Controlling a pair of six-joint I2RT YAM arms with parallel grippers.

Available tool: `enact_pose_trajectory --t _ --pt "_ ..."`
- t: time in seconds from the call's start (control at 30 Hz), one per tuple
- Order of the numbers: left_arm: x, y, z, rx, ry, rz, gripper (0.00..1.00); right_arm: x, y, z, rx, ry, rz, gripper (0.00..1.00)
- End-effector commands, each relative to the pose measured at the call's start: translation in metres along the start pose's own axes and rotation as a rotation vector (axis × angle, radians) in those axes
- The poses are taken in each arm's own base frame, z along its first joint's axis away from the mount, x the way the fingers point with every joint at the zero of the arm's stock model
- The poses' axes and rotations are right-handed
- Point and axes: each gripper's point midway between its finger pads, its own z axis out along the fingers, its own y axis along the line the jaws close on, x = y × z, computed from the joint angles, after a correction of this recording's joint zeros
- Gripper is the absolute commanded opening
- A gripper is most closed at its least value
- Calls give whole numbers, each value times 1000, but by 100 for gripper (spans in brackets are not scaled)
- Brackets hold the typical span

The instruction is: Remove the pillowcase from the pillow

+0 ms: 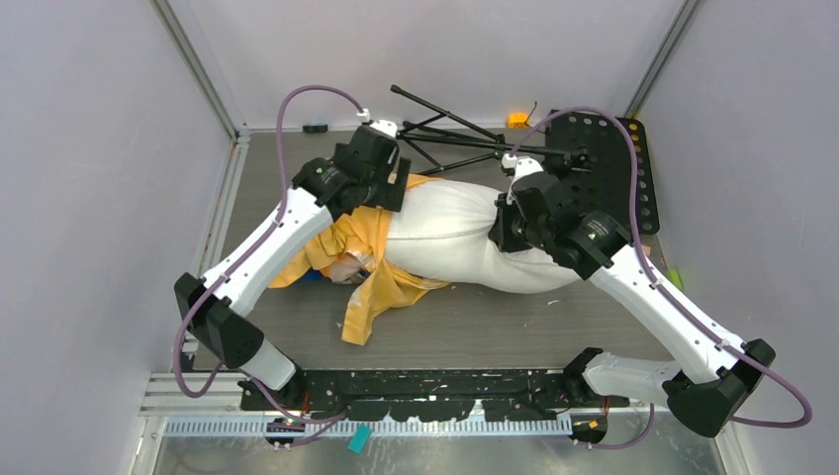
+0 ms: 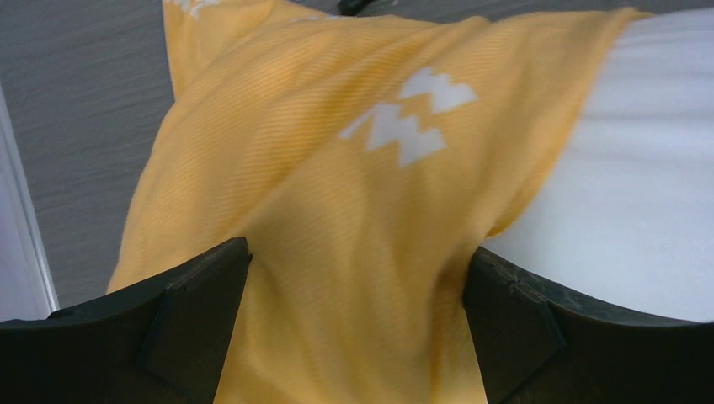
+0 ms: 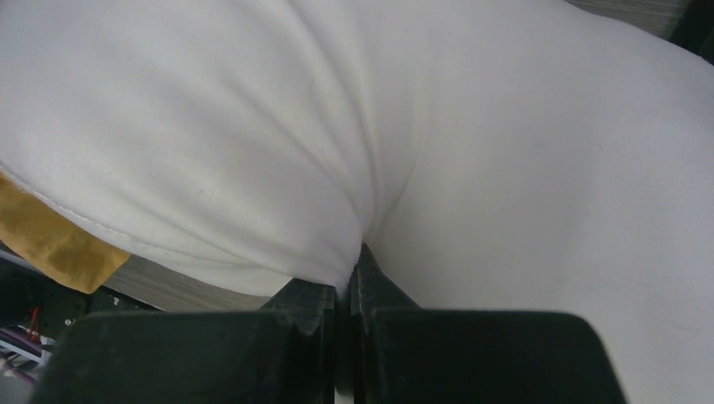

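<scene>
The pillowcase (image 1: 368,282) lies left of the middle of the top view, on the gray table (image 1: 495,327). It is orange-yellow and wrinkly, and one loose flap hangs toward the bottom of the frame. It covers only the left end of the pillow (image 1: 450,233). The rest of the pillow is bare, white and plump, and reaches to the right.

In the left wrist view the left gripper (image 2: 358,269) is spread wide. Yellow cloth (image 2: 337,219) fills the gap, with white zigzag print (image 2: 412,118) too blurry to read.

In the right wrist view the right gripper (image 3: 349,282) is squeezed tight on a fold of the pillow (image 3: 421,126). A bit of yellow cloth (image 3: 50,240) peeks in at the left edge.

From above, both arms hide their own fingers, and the left one hides part of the cloth. A blue patch (image 1: 315,275) is mostly hidden under the left arm.

Farther back are black tripod legs (image 1: 445,134) and a black board with holes (image 1: 604,163).
</scene>
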Motion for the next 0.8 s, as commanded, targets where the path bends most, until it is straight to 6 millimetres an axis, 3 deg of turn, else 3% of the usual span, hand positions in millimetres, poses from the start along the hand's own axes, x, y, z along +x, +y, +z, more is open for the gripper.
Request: enact_pose_trajectory --t 0.0,0.13,0.2,0.27,0.43,0.53,0.63,0.7,0.77 --pt "19 51 12 -160 103 -117 95 -31 -13 -22 52 -174 81 0" --pt "67 121 21 -290 208 -272 90 -39 -40 -42 165 -281 138 0" --pt "95 144 22 -312 232 -349 85 -45 -54 -54 227 -343 168 0" --pt "104 159 18 -354 212 -371 79 -50 -63 -65 264 -398 198 0" --pt "105 164 12 -371 207 -361 61 -62 -80 -92 312 -516 246 0" --pt "102 165 11 -377 196 -364 52 -66 -78 -100 293 -534 226 0" --pt "98 160 12 -340 175 -378 45 -62 -57 -93 181 -494 167 0" --pt "92 146 15 -255 150 -397 36 -53 -28 -80 29 -414 102 2" --pt "83 121 19 -109 120 -427 29 -41 -6 -67 -72 -322 48 30"
